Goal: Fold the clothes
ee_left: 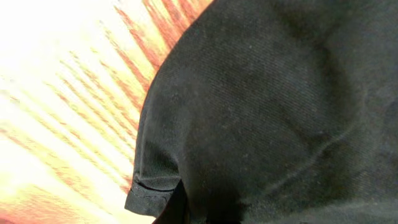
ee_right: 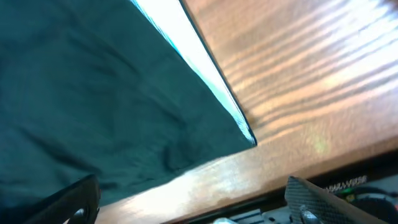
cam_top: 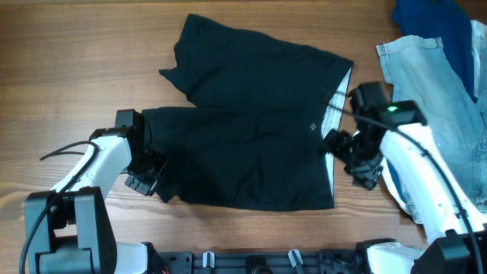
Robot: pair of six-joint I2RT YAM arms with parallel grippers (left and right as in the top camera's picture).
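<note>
Matt black twill-cloth shorts (cam_top: 251,144) on a smooth, lightly glossy wood-grain table (cam_top: 76,61); pale faded denim (cam_top: 434,84) nearby.

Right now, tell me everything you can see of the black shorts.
The shorts are black, soft-looking woven cloth. They lie spread mostly flat on the wooden table, with the waist toward the right and two wide legs toward the left, the far leg angled away. A white lining shows along the open waist, and a small button sits near it. The left gripper is shut on the near leg's hem. The right gripper stands open at the waist's near corner, contact unclear.
</note>
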